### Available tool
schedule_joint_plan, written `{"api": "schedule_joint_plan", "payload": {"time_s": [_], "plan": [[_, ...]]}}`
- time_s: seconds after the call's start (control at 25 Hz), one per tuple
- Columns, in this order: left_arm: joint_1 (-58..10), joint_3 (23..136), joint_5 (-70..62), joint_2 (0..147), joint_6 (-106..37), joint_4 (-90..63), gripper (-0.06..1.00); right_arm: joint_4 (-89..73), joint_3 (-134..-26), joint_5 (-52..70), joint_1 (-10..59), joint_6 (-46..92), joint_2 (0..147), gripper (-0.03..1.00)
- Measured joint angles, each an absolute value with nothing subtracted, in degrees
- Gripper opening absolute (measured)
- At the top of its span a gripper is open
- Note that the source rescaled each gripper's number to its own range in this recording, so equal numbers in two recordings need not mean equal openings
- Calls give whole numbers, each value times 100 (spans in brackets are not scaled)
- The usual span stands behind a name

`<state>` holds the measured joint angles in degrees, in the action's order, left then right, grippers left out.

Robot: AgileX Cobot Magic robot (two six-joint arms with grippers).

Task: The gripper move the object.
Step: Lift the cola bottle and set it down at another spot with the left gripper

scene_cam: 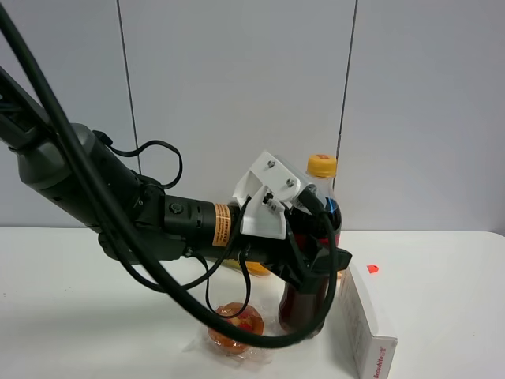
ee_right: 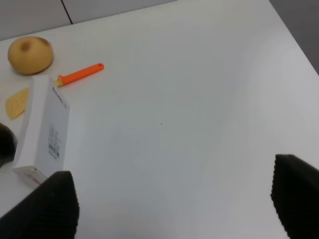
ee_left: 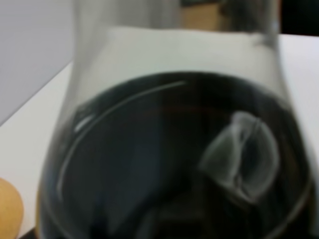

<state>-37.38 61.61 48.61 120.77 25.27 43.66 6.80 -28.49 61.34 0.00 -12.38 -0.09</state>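
1. The left tool, a black claw under a white angular bracket on a thick black cabled arm, reaches in from the left of the high view to a tall clear plastic bottle of dark cola with a yellow cap and red label.
2. Its black fingers sit on either side of the bottle's middle and look clenched against it, so the left tool is grasping the bottle.
3. The bottle stands upright with its base on the white counter, a little right of centre in the high view and in front of the grey panelled wall.
4. In the left wrist view the bottle fills nearly the whole picture, blurred, with dark liquid below clear plastic; the fingers themselves are out of that view.
5. A round orange pastry in clear wrap lies on the counter just left of the bottle's base.
6. A white rectangular carton stands just right of the bottle.
7. The right tool hangs over a bare stretch of counter, its two black ribbed fingers spread wide with nothing between them: released.
8. The right wrist view also shows the white carton, an orange-handled utensil and a round tan ball-shaped item beyond it.
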Motion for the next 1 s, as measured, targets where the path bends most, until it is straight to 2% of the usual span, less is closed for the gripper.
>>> {"api": "schedule_joint_plan", "payload": {"time_s": [0.48, 0.68, 0.88, 1.0], "plan": [[-3738, 6161, 4866, 12119, 2523, 4369, 0, 680, -2849, 6134, 0, -1238, -9, 100], [-3734, 6217, 5171, 12065, 2506, 4274, 16, 680, -2849, 6134, 0, -1238, -9, 100], [-3734, 6217, 5181, 12065, 2502, 4274, 19, 680, -2849, 6134, 0, -1238, -9, 100], [-3734, 6217, 5181, 12065, 2502, 4274, 31, 680, -2849, 6134, 0, -1238, -9, 100]]}}
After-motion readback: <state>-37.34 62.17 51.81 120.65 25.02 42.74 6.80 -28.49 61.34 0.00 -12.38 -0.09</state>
